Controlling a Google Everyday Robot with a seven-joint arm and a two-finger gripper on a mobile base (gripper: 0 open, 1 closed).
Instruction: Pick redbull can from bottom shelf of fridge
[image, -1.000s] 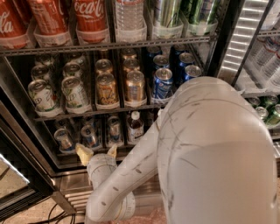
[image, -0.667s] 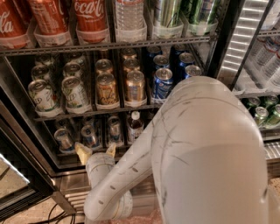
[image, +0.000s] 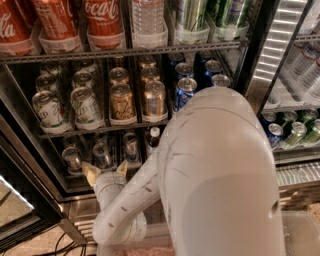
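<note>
Three slim redbull cans stand at the front of the bottom shelf (image: 64, 184) of the fridge (image: 261, 75): one at the left (image: 72, 158), one in the middle (image: 102, 155) and one at the right (image: 131, 146). My gripper (image: 105, 170) is at the shelf's front edge, just in front of and below the middle can. Its two yellowish fingertips (image: 89, 171) are spread apart, open and empty. My white arm (image: 215, 170) covers the right part of the bottom shelf.
A small dark bottle with a white cap (image: 154, 137) stands right of the cans. The rack above holds green, gold (image: 154, 99) and blue Pepsi cans (image: 184, 91). The open door's dark edge (image: 25, 200) is at the left. A second cooler (image: 295, 130) is at the right.
The arm has shifted slightly left and up, bringing the gripper a little closer to the middle can. The fingers stay spread.
</note>
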